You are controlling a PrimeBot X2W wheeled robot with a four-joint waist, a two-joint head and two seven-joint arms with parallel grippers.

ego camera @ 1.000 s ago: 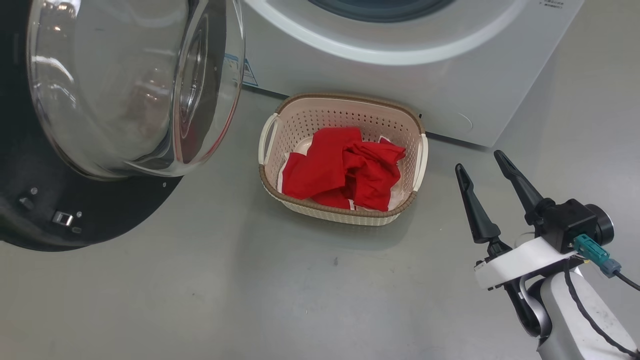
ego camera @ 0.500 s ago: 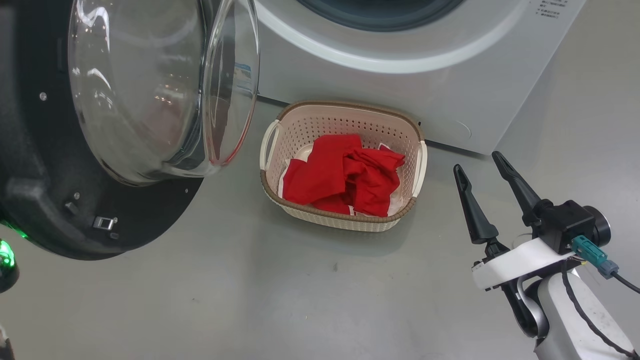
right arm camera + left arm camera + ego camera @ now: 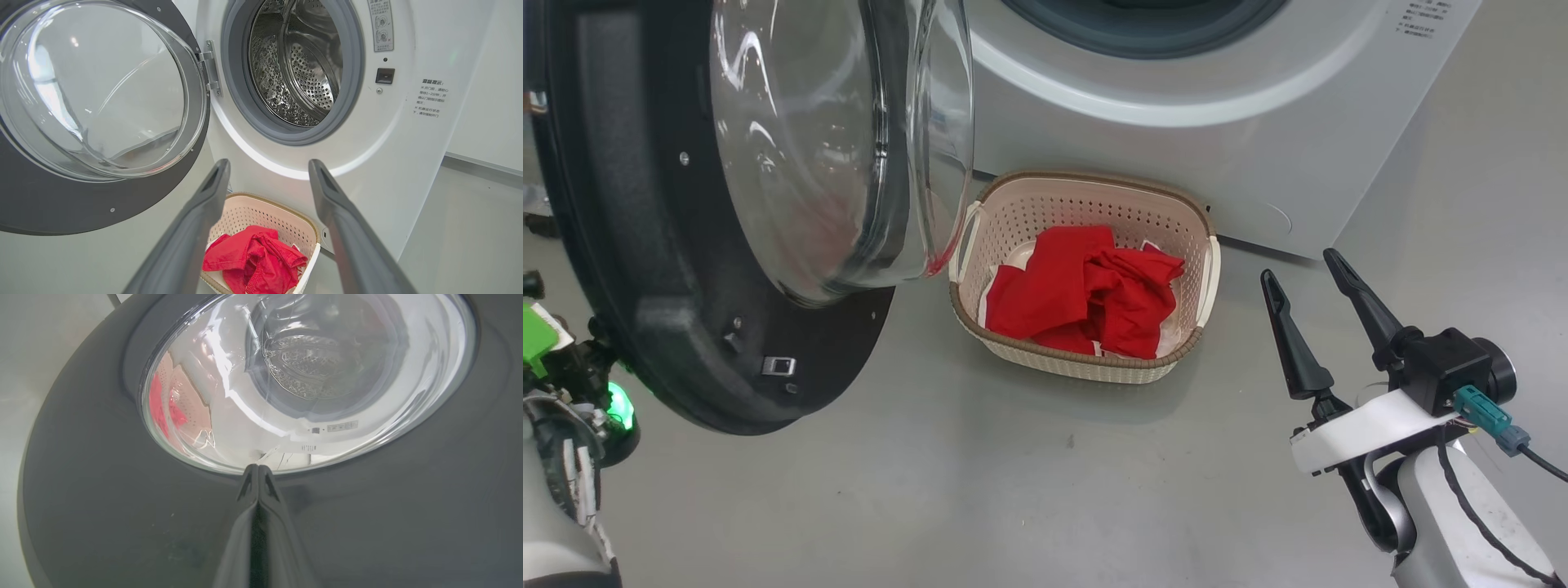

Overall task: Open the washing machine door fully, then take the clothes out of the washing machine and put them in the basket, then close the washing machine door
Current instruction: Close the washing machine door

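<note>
In front of the big white front-loading washing machine, I judge I am on the last step, shutting its round door with the glossy black ring and bulging glass window. The bright red clothes lie heaped in the small cream perforated basket on the grey floor, just below the port, and the dimpled steel drum looks empty. My left gripper is clenched on nothing, tips together at the door's outer black face just under the glass. I cannot tell whether they touch. The door hangs half open. Next I need a steady push along the hinge's arc until the latch catches. The basket sits beneath the door's path, so the glass should pass over it. My right gripper hovers released and empty beside the basket, and I would keep it back.
</note>
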